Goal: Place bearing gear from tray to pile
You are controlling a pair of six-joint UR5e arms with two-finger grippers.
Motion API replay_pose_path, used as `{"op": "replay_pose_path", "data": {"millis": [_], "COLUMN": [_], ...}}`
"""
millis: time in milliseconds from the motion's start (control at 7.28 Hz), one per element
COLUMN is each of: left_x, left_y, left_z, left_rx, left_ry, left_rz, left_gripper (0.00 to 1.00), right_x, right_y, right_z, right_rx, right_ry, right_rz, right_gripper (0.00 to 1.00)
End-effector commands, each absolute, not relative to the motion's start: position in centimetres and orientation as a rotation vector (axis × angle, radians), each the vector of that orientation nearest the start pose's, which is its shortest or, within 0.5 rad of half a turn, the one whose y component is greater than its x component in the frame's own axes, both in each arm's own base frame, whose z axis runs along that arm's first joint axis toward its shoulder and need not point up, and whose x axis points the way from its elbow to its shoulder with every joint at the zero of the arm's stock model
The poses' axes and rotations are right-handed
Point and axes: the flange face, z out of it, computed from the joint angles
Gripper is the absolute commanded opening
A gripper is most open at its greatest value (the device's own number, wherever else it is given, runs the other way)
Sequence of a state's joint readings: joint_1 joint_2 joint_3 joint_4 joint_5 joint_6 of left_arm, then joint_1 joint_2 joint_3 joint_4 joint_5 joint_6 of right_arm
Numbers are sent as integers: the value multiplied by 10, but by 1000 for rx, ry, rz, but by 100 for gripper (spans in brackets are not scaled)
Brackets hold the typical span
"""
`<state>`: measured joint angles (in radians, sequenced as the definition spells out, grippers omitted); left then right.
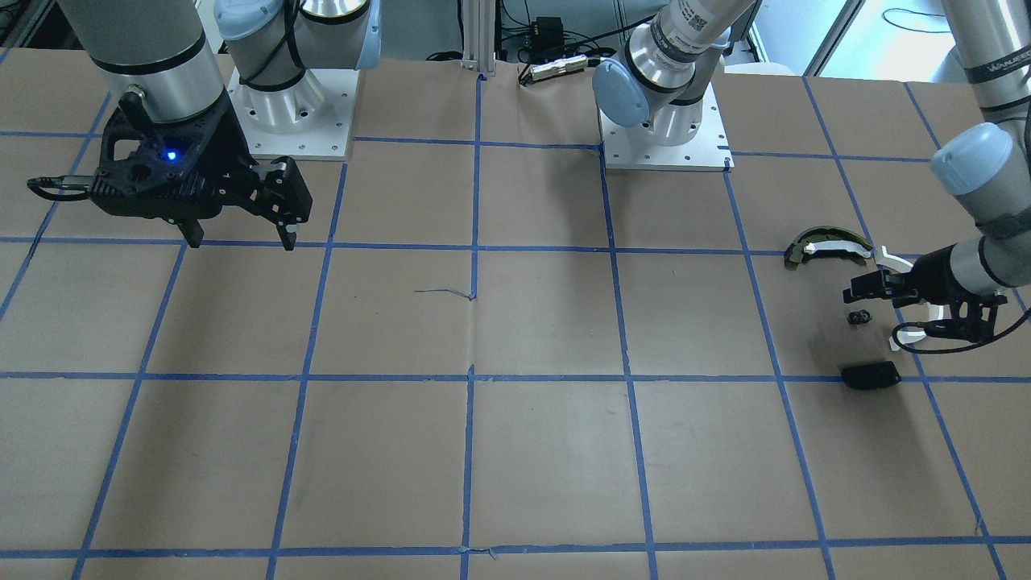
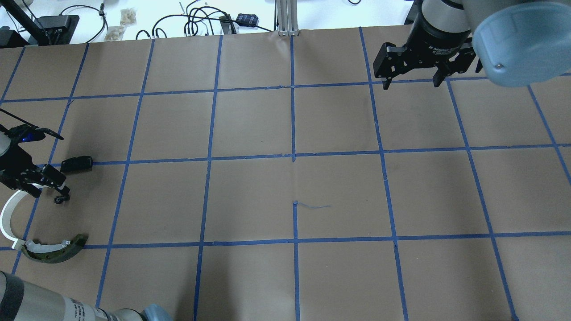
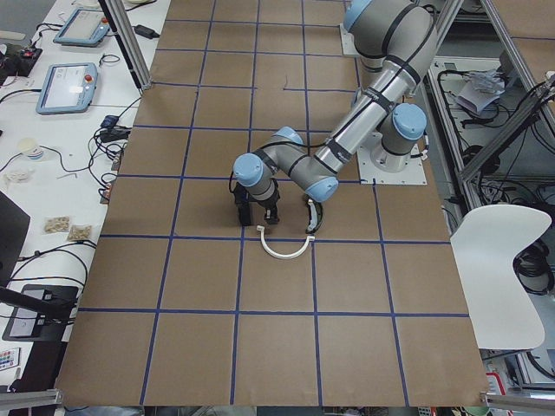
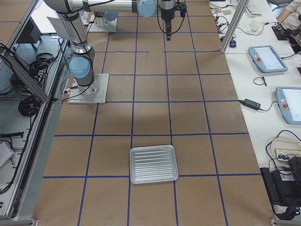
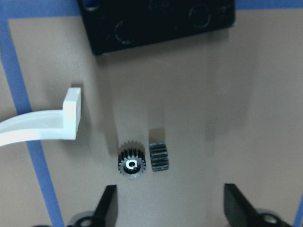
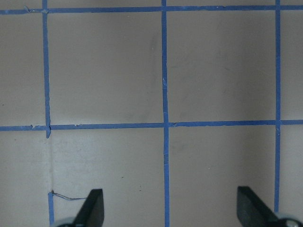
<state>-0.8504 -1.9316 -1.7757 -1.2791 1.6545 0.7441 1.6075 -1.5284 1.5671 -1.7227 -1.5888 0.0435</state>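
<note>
Bearing gear (image 5: 131, 165) lies before the left gripper's (image 5: 170, 189) spread fingers (image 5: 108, 205); arm label (image 1: 699, 18) unreadable.

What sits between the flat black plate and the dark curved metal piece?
The bearing gear lies between the black plate and curved metal piece, the open left hand beside it; the front-facing view shows this.

Matt black bearing gear (image 5: 131, 165) — on dull, smooth brown paper (image 5: 213, 118).
</note>
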Motion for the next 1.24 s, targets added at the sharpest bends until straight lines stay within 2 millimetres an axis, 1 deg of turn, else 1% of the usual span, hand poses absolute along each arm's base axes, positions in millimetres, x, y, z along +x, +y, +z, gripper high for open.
{"op": "replay_pose_path", "data": {"millis": [0,137,275,412,549,687,824,962,1099], "left_x": [219,161,103,60,15,-14,-30,-49,-79], "left_y": [-547,-570,-568,-551,-535,-526,-525,-518,-510], "left_z": [325,364,403,442,472,471,473,484,489], "left_rx": [185,322,372,316,344,241,14,-13,63], "left_ry": [3163,3097,3076,3060,3062,3045,3035,3044,3070], "left_rz": [304,231,164,104,30,73,79,33,5], "left_gripper": [100,100,100,100,100,100,100,100,100], "right_x": [150,150,150,150,150,150,150,150,151], "right_y": [-514,-514,-514,-514,-514,-513,-513,-513,-513], "right_z": [486,486,486,485,484,484,485,484,484], "right_rx": [11,11,11,11,11,11,11,14,14], "right_ry": [3150,3150,3150,3150,3150,3150,3150,3150,3149], "right_rz": [-185,-185,-185,-182,-180,-178,-180,-178,-177], "right_gripper": [100,100,100,100,100,100,100,100,100]}}
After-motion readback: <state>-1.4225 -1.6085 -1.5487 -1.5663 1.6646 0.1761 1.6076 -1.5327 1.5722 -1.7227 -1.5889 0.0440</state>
